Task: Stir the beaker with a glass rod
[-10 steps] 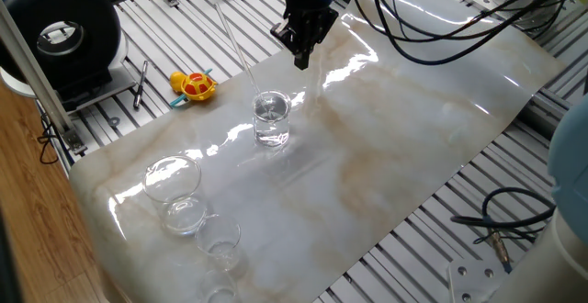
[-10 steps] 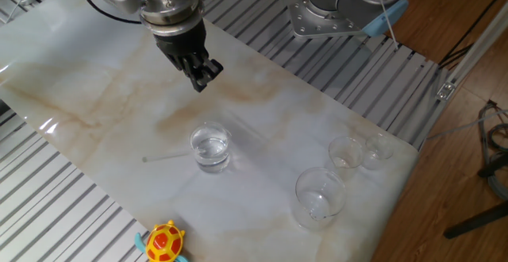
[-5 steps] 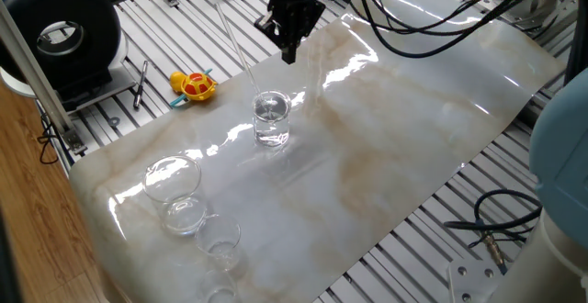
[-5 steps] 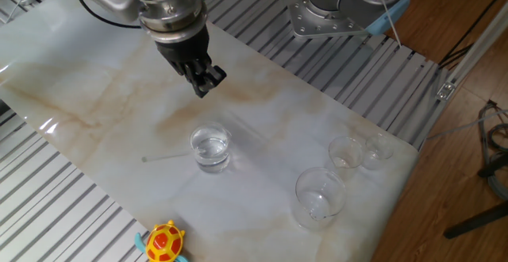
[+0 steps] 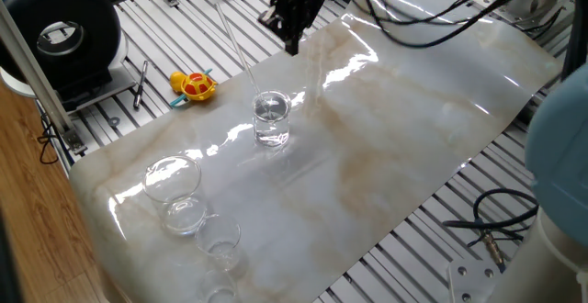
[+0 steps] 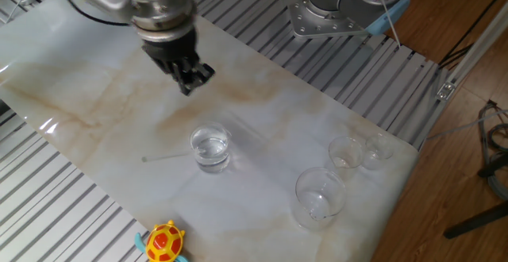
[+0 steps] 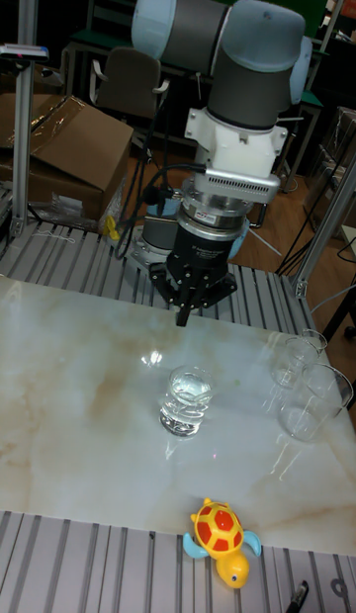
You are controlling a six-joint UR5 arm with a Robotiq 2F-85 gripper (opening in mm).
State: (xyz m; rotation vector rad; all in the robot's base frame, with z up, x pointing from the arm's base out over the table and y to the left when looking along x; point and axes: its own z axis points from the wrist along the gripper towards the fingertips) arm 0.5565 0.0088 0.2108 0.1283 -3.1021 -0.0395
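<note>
The beaker (image 5: 271,119) (image 6: 210,148) (image 7: 186,400) stands upright on the marble sheet with clear liquid in it. The glass rod (image 5: 237,48) (image 6: 165,157) leans in the beaker, and its free end slants out toward the turtle's side. I cannot make the rod out in the tall view. My gripper (image 5: 292,48) (image 6: 189,85) (image 7: 184,318) hangs above the sheet beyond the beaker, well apart from both beaker and rod. Its fingers are pressed together on nothing.
A yellow and red toy turtle (image 5: 193,85) (image 6: 164,242) (image 7: 222,534) lies off the sheet's edge. A wider rounded glass vessel (image 5: 173,179) (image 6: 320,194) and small cups (image 5: 220,239) (image 6: 345,151) stand at one end. A black round device (image 5: 60,32) sits beside the table.
The gripper has drifted a little farther from the beaker, up and left in one fixed view, left in the other. Beaker and rod have not moved.
</note>
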